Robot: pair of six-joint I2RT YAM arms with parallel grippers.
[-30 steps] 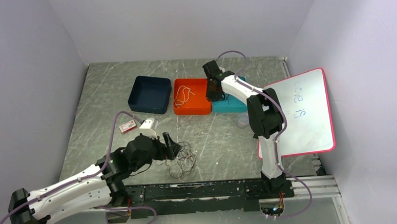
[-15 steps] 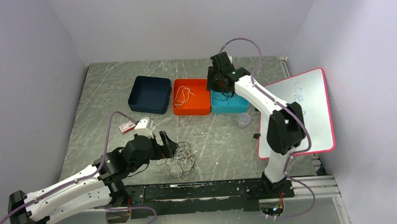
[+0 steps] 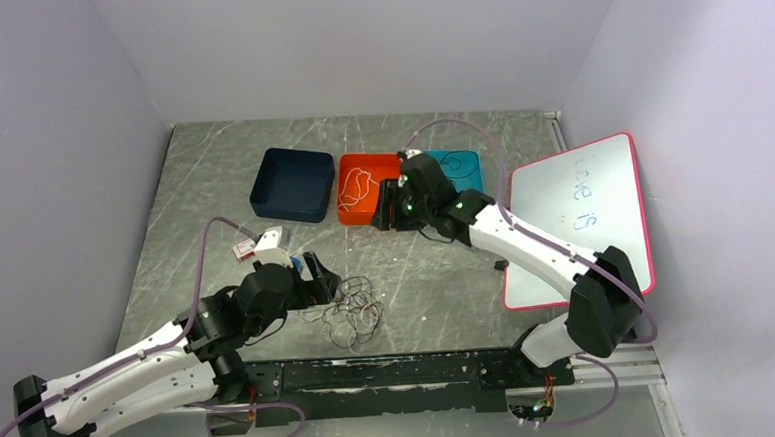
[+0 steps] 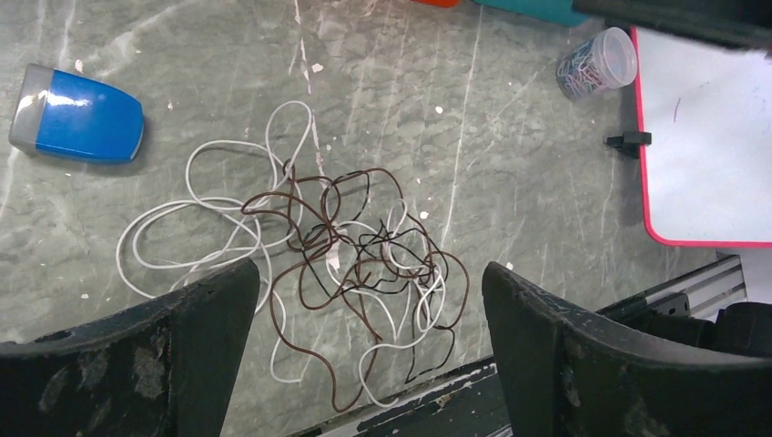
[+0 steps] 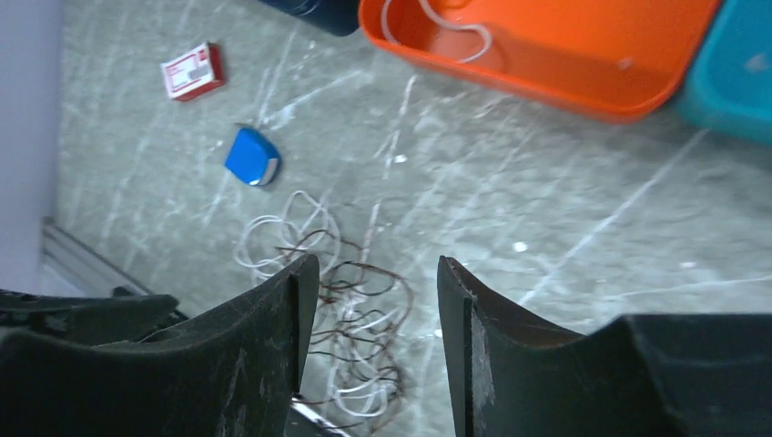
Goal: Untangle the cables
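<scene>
- The cables (image 4: 346, 273) lie mostly as one knot of white, brown and black loops on the table (image 3: 437, 276). It sits well to the near side of the orange tray (image 3: 358, 218), toward the arm bases.
- One white cable (image 3: 359, 187) already lies alone inside the orange tray.
- A thin dark curl (image 3: 449, 163) appears to lie in the teal tray (image 3: 468, 157) against the orange tray's right side. It is too small to be sure it is a cable.
- Judged from that, the sorting has begun but most of it is left, since several strands of all three colours cross each other in the knot.
- The left gripper (image 3: 322, 277) hovers over the knot, near and to the left of the orange tray. Its jaws are spread wide with nothing between them.
- The right gripper (image 5: 375, 273) hangs at the orange tray's near edge, facing the knot. Its jaws are partly apart and empty.
- A blue object (image 4: 77, 114) and a red-and-white box (image 5: 193, 70) lie on the near-left side of the orange tray. A dark blue tray (image 3: 292, 183) sits just beside its left wall.
- A second ago the right arm was reaching down where the orange and teal trays meet; it has since lifted and swung back to the orange tray's near edge.
- The left arm has barely shifted, and the knot keeps the same shape.
</scene>
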